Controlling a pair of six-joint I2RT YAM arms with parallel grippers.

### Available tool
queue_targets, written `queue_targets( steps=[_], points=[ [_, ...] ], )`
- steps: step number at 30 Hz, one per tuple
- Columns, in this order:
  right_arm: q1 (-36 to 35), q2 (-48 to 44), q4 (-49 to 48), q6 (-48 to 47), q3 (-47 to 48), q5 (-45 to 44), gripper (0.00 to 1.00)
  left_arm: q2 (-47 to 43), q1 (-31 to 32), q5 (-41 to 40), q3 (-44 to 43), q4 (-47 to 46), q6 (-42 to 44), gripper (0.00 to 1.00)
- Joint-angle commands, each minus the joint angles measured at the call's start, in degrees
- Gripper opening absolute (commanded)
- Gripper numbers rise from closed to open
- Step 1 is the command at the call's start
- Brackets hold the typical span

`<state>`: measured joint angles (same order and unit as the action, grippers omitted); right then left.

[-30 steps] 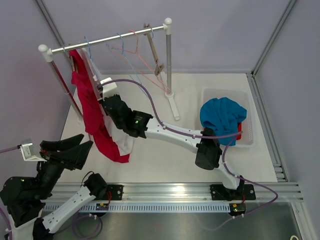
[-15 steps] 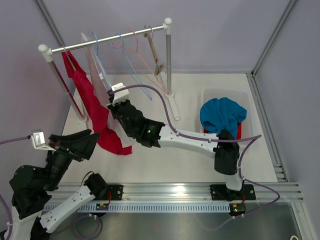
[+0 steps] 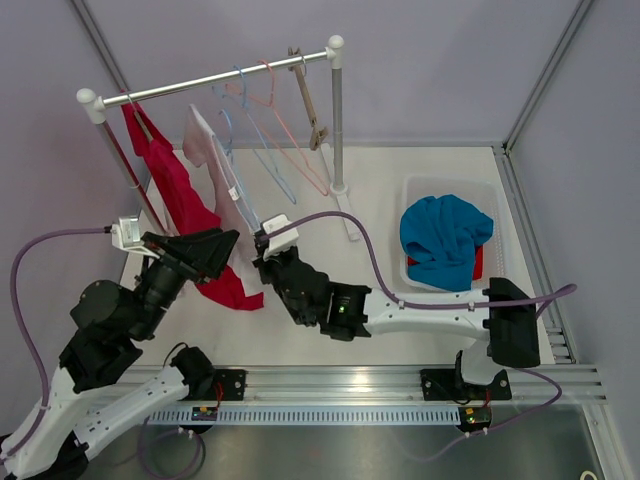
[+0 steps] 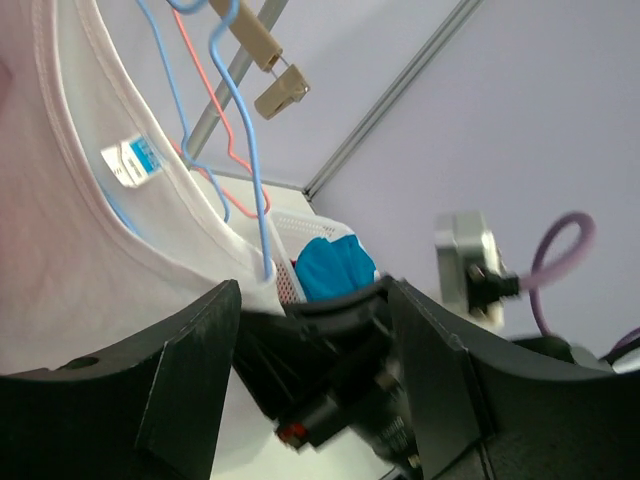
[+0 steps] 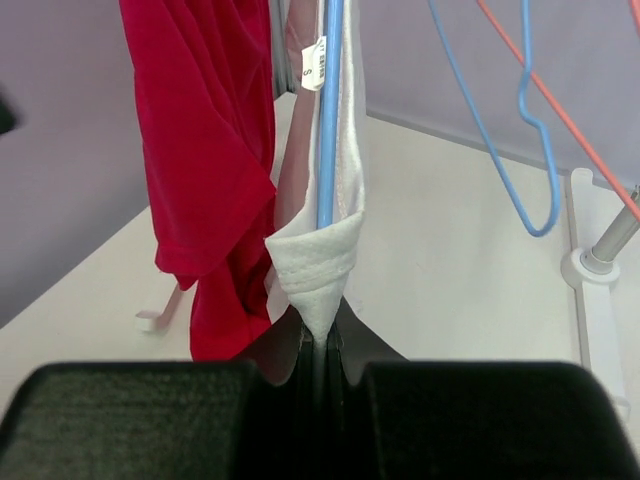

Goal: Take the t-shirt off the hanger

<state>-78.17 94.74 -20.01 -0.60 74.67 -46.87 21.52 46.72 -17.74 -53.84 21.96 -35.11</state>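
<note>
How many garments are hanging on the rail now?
1. A red t-shirt hangs at the left end of the rail. The white t-shirt is off the rail, held up by the right gripper. None seems hidden.

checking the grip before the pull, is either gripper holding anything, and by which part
The right gripper pinches the white t-shirt by a bunched fold at the blue hanger's lower end. The left gripper holds nothing, its jaws apart.

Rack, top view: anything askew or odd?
The white t-shirt is off the rail. The right gripper is shut on a bunched fold of it and holds it up, still on its blue hanger. The red shirt beside it hangs loose.
</note>
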Motion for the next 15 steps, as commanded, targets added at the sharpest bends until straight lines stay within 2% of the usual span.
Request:
queue_targets(
  steps=[1,8,10,11,13,14,15],
  points=[
    [-3.03,-6.04,-8.11,1.31,-3.38,-6.02,0.00,5.71,-0.14,-2.04,-1.60,-9.38,-0.48,0.65],
    [-7.69,-10.62,-7.67,1.57,-8.40,-9.46,0.00,16.53,-0.14,1.82,-3.81,-15.53,0.04,0.61],
    [-8.57,-11.42,-8.11,1.13,-9.63,-10.78,0.00,18.99,-0.14,2.09,-4.34,-17.29,0.39,0.56],
    [-8.92,-11.94,-8.20,1.13,-10.07,-11.13,0.00,19.70,-0.14,1.92,-4.69,-17.56,0.74,0.41],
    [-10.07,-13.17,-8.47,1.04,-11.56,-12.18,0.00,21.01,-0.14,1.65,-4.87,-18.52,0.84,0.23],
    [-10.33,-13.70,-8.47,1.13,-12.00,-12.45,0.00,21.19,-0.14,1.91,-4.87,-18.79,0.57,0.06],
    [-11.03,-14.83,-7.94,1.56,-12.88,-12.63,0.00,21.11,-0.14,2.35,-4.87,-19.49,-0.21,0.00]
  ],
)
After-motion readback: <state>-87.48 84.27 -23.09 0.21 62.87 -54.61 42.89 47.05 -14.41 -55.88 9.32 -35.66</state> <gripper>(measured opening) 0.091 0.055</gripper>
